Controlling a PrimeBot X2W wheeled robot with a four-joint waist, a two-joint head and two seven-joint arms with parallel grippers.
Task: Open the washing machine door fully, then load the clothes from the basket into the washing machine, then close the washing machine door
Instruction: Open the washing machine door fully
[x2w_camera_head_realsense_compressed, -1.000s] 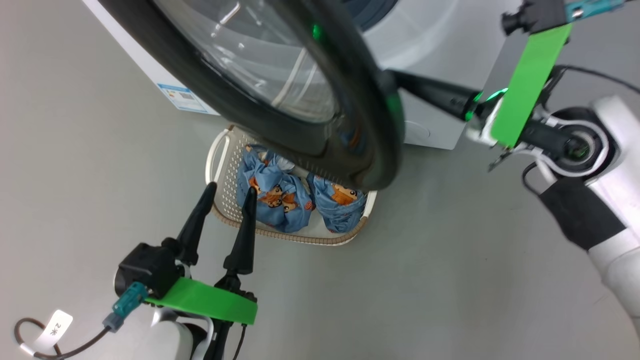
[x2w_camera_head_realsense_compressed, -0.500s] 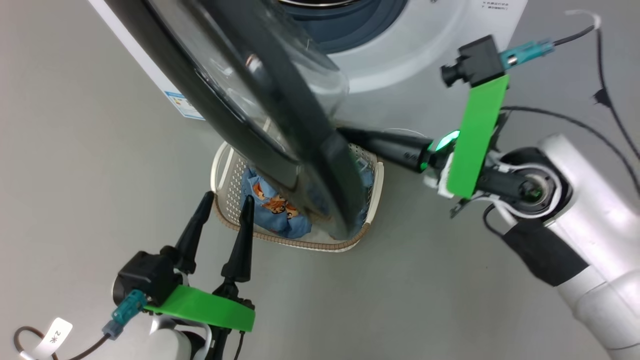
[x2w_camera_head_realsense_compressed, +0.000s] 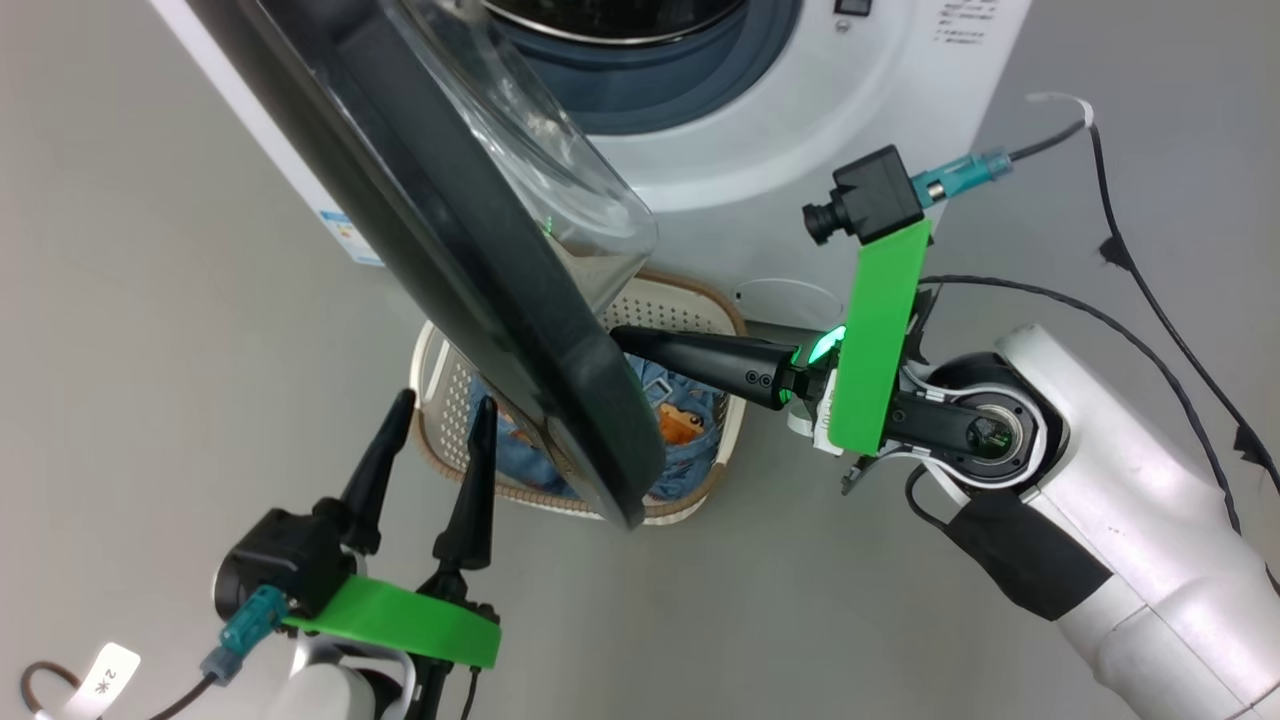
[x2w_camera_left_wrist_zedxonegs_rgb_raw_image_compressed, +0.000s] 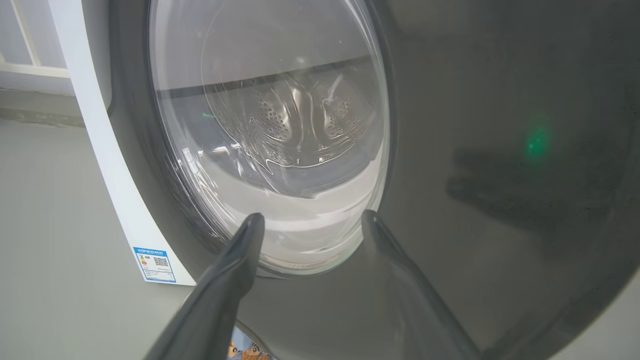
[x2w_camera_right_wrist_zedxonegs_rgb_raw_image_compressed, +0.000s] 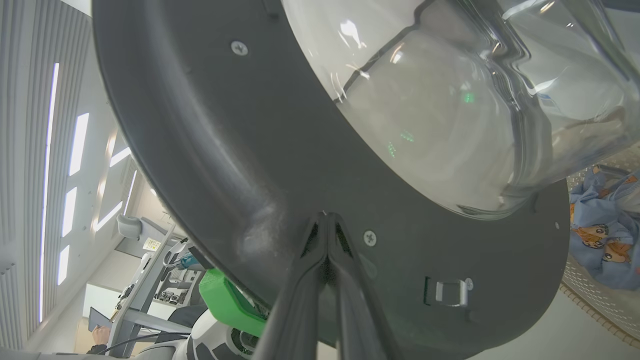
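Head view: noted right gripper (x2w_camera_head_realsense_compressed: 622, 338) pressed together against washing machine door (x2w_camera_head_realsense_compressed: 440, 250) inner face; left gripper (x2w_camera_head_realsense_compressed: 445, 400) spread, near door.

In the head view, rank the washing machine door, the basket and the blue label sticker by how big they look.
1. washing machine door, nearest the camera, so enlarged.
2. basket, partly hidden behind the door.
3. blue label sticker, smallest by far.

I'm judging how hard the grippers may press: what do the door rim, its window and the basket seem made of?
The door rim looks like glossy dark plastic: it mirrors a green light. Its window seems thick clear glass, possibly plastic: it distorts what lies behind. The basket looks like matt cream moulded plastic, perforated, with a brown woven-look rim.
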